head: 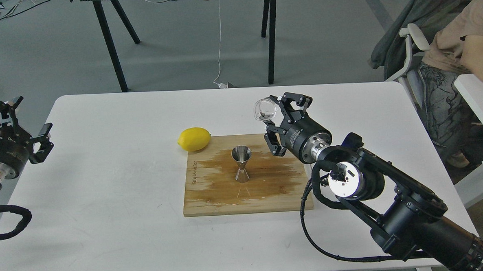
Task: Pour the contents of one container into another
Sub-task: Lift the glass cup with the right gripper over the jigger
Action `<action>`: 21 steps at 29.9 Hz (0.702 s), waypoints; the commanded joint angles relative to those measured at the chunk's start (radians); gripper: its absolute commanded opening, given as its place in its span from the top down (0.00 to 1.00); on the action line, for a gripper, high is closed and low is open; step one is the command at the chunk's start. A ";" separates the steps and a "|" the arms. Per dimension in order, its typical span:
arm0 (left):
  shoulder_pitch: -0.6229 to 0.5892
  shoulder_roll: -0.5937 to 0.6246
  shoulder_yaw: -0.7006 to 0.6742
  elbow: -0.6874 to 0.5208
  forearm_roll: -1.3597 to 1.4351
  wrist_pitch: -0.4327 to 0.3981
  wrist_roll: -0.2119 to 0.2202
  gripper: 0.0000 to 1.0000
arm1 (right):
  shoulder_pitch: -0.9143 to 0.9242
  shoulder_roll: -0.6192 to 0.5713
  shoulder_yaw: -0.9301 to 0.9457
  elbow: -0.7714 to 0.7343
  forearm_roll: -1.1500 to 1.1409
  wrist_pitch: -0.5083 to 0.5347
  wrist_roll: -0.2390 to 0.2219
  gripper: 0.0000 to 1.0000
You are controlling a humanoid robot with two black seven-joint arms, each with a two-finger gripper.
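Note:
My right gripper (274,109) is shut on the small clear glass cup (264,109), holding it in the air above the table, up and to the right of the steel jigger (241,164). The cup's mouth faces left and toward the camera, tilted. The jigger stands upright in the middle of the wooden cutting board (211,198), whose surface is stained dark and wet around it. My left gripper (21,129) hovers at the table's far left edge, open and holding nothing.
A yellow lemon (194,138) lies at the board's back left corner. The board has a metal handle (309,165) on its right side, under my right arm. A seated person (462,48) is at the right beyond the white table (105,190).

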 commanded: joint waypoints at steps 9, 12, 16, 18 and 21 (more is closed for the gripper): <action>0.000 0.000 0.000 0.000 0.000 0.000 0.000 0.04 | 0.012 0.002 -0.093 -0.026 -0.116 0.000 0.000 0.56; -0.002 0.000 0.000 0.000 0.000 0.000 0.000 0.04 | 0.013 0.002 -0.109 -0.031 -0.148 0.000 0.000 0.56; -0.002 -0.002 0.000 0.000 0.000 0.000 0.000 0.04 | 0.013 0.003 -0.134 -0.037 -0.188 0.001 0.000 0.56; -0.002 -0.002 0.000 0.000 0.000 0.000 0.000 0.04 | 0.024 0.002 -0.149 -0.037 -0.196 0.001 0.000 0.56; -0.002 -0.002 0.000 0.000 0.000 0.000 0.000 0.04 | 0.033 0.003 -0.163 -0.038 -0.197 0.000 0.001 0.56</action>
